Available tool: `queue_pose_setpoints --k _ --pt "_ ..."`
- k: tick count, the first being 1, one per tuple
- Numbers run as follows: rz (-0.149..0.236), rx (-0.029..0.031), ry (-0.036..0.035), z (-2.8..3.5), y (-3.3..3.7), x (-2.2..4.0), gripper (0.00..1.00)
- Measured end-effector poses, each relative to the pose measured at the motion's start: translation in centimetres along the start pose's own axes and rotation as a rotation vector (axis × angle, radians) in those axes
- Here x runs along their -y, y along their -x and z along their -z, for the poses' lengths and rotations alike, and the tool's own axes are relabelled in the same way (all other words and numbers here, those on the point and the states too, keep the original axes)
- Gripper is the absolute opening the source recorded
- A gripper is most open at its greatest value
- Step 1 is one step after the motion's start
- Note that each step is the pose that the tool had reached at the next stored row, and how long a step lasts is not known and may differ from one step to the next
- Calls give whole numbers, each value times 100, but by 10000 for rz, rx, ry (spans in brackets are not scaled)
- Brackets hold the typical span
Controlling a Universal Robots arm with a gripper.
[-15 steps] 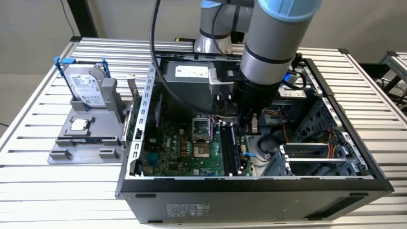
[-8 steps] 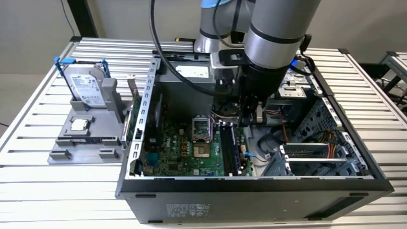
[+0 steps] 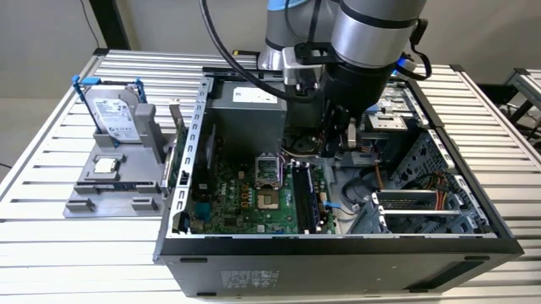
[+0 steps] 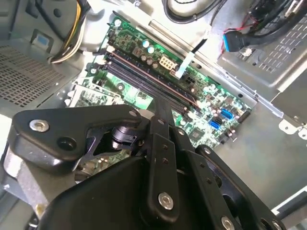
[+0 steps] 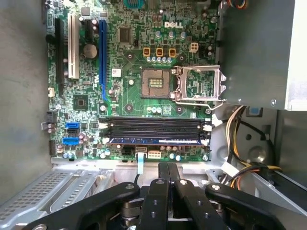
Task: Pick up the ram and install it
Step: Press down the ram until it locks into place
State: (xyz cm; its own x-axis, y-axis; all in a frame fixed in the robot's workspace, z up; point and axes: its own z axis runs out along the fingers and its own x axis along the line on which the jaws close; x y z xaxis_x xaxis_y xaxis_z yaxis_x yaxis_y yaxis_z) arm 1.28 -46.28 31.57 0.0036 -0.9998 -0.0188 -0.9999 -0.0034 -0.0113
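The ram (image 5: pixel 156 141) is a long dark blue stick. It stands in the memory slot nearest the motherboard's edge, between white end latches, inside the open computer case (image 3: pixel 194 126). In the exterior view the ram (image 3: pixel 303 193) runs along the board beside the processor socket. My gripper (image 5: pixel 168 168) is shut with nothing between its fingers (image 5: pixel 163 172), which point down at the middle of the stick. Whether the tips touch it I cannot tell. In the exterior view the gripper (image 3: pixel 336 152) hangs inside the case above the memory slots. The second wrist view has its fingertips (image 4: pixel 160 105) over those slots.
The processor socket (image 5: pixel 156 84) lies open with its metal frame (image 5: pixel 199 84) flipped aside. The grey power supply (image 3: pixel 249 107) and yellow cables (image 5: pixel 235 139) crowd the arm. On the exterior view's left, a grey holder (image 3: pixel 110 190) carries a hard drive (image 3: pixel 114 114) and a processor chip (image 3: pixel 105 166).
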Motion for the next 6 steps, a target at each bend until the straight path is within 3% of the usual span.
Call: queue_pose_setpoints --k 6 --pt "0 -3 1 11 0 0 0"
